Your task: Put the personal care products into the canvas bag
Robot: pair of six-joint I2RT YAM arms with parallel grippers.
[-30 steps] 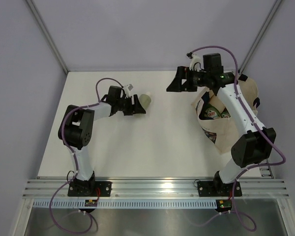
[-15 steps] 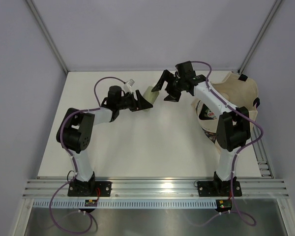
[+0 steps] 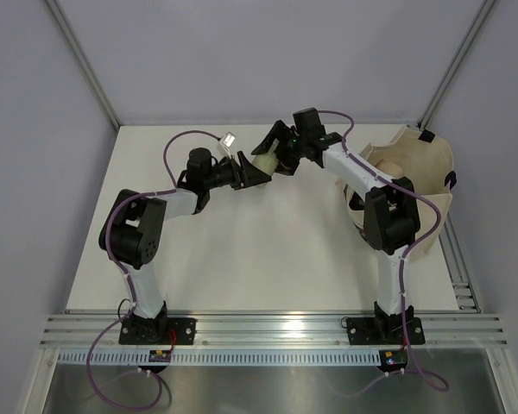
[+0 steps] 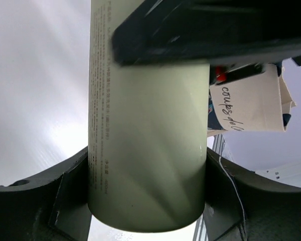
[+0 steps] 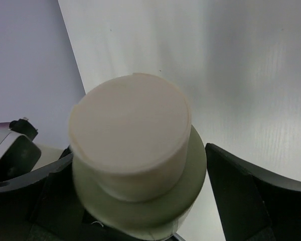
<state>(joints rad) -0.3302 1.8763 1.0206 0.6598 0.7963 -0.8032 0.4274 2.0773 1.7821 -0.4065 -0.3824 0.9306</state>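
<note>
Counted two arms, two hands, one bottle in open view, one bag. Starting at left: found the left hand [image 3: 254, 173] over the counter [image 3: 242, 259], toward its far side, clenched on one pale sage-green bottle [image 3: 263, 161]. Confirmed in the left wrist view: two dark fingers [image 4: 65, 196] pressed to opposite sides of the cylinder near its base end, fine print running down one side. Saw the bottle held clear of the counter, cap end pointing toward the right hand [image 3: 270, 153]. Noted one pale flat cap [image 5: 128, 120] in the right wrist view, facing the camera, slightly blurred. Found the right hand straddling that same bottle at the cap end, spread rather than gripping: one finger [image 5: 241, 196] standing apart from the bottle with white counter showing in the gap, the other close beside it; could not tell whether touching. Farther right, logged one canvas bag [image 3: 419, 159] at the counter's right edge, mouth upward, two dark handle tabs [image 3: 426, 135] visible, well apart from the bottle. Read script lettering [image 4: 238, 105] on its cloth from the left wrist view. Could not count the bag's contents; interior mostly hidden behind the right arm.
</note>
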